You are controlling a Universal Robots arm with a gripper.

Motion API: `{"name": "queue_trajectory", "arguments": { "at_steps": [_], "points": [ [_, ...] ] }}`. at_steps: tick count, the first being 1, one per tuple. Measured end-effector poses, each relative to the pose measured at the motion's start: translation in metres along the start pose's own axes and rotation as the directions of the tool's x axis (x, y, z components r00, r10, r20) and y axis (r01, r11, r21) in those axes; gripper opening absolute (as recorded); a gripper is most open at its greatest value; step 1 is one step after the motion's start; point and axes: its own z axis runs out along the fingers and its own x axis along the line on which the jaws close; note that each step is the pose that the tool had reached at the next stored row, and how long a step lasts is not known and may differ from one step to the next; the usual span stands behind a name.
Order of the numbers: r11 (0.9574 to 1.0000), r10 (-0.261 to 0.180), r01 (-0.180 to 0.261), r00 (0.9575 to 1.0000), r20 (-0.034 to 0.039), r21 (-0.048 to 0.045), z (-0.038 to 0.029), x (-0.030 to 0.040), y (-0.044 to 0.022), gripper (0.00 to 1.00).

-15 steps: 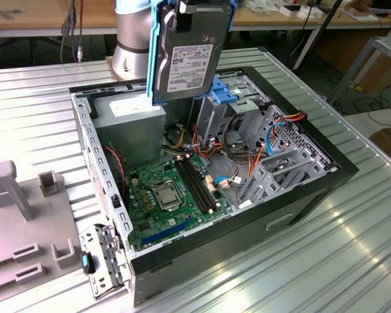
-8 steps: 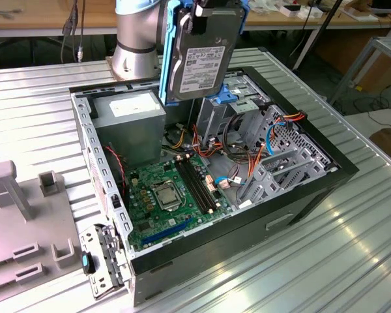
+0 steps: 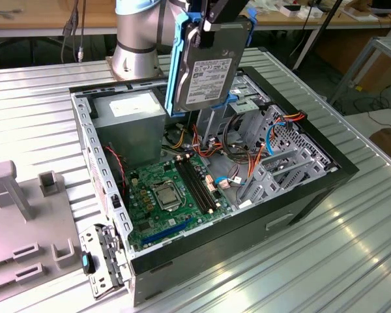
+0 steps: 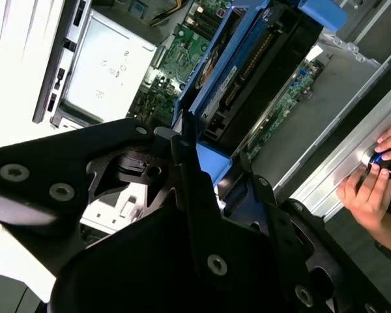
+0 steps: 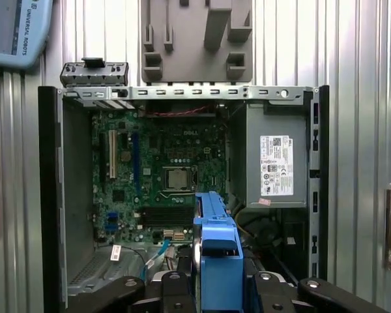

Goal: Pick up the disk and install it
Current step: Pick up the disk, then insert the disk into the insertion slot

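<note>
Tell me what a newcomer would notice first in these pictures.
First the disk, a flat dark-grey hard drive in a bright blue plastic carrier, held nearly upright in the black gripper above the open black metal computer case in the exterior view. Next the green motherboard on the case floor. In the second wrist view, a person's hand lies at a silvery metal edge.

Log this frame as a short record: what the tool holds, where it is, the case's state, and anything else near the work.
tool: tool shut on the disk's upper end
held object: disk in its blue carrier, standing on edge
position: in the air above the open computer case, not seated
case: lying on its side, panel off, motherboard exposed
nearby: a person's hand by the case's outer wall; grey fixture at the exterior view's left
</note>
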Motion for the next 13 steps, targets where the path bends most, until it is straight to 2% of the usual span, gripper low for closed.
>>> {"name": "queue_trajectory", "arguments": {
  "at_steps": [3,13],
  "points": [
    [1.0,0.0,0.0,1.0,0.0002,0.0004,0.0018,0.0009,-0.0053,0.37],
    [1.0,0.0,0.0,1.0,0.0,0.0008,0.0017,0.0008,-0.0053,0.37]
  ]
}}
